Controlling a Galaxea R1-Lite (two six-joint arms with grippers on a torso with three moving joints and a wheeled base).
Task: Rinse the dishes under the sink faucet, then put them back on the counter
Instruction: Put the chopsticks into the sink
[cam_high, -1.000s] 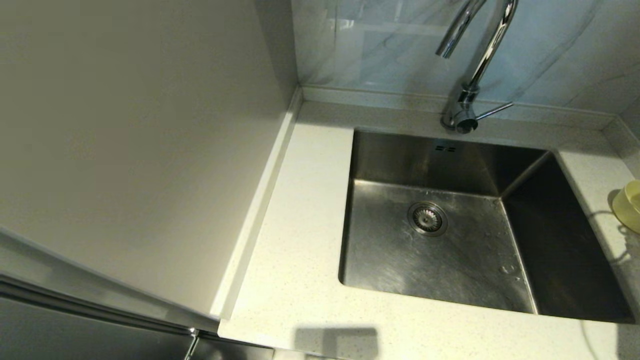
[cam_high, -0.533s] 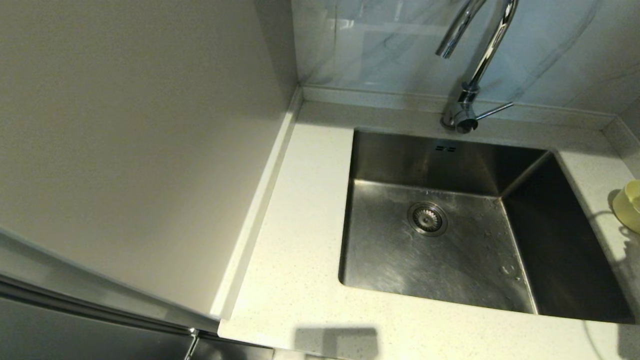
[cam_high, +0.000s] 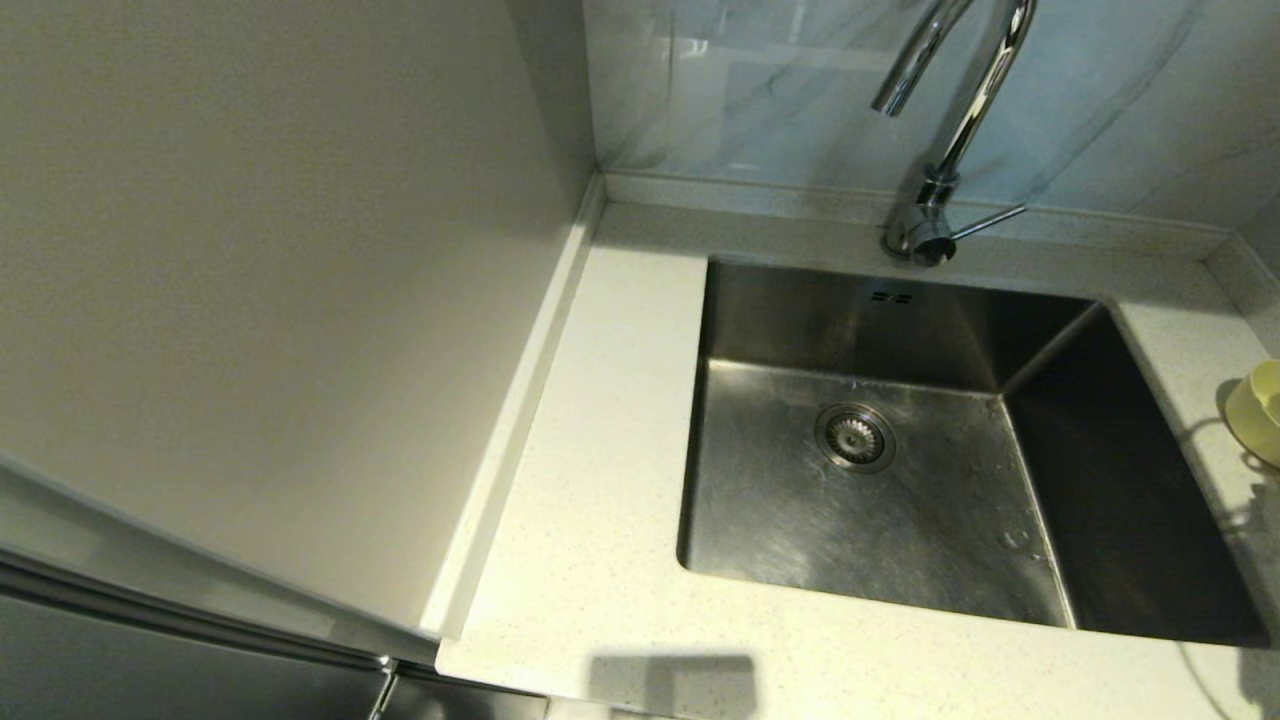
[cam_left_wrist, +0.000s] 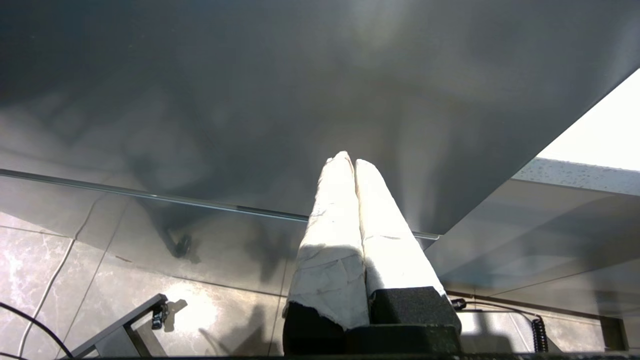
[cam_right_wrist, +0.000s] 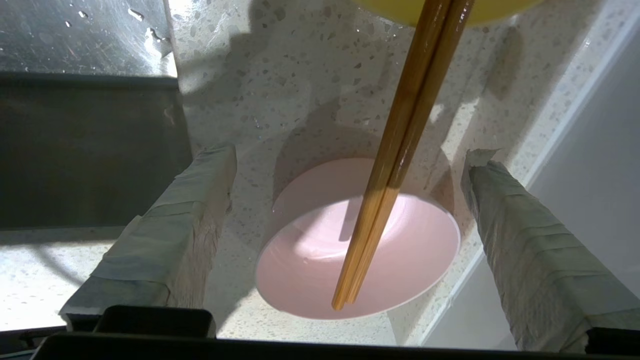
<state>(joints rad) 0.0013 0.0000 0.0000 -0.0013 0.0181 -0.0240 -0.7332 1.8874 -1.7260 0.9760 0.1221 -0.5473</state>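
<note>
Speckled off-white tabletop (cam_right_wrist: 300, 75) beside the steel sink (cam_high: 900, 480): right hand (cam_right_wrist: 345, 195) hangs fingers wide apart over the pink bowl (cam_right_wrist: 400, 270), chopsticks (cam_right_wrist: 400, 135) bridging it to the yellow bowl (cam_right_wrist: 480, 12) beyond. Left hand (cam_left_wrist: 348, 162) parked low, fingers together.

The sink (cam_high: 880, 440) and counter (cam_high: 590, 500) are viewed from above, at some distance, by the head camera. The right wrist camera is aimed down between its gripper's taped fingers (cam_right_wrist: 170, 240), close over the pink bowl (cam_right_wrist: 357, 240). The yellow bowl (cam_high: 1258, 410) is shared by both. The left wrist camera faces a dark cabinet front (cam_left_wrist: 250, 90).
</note>
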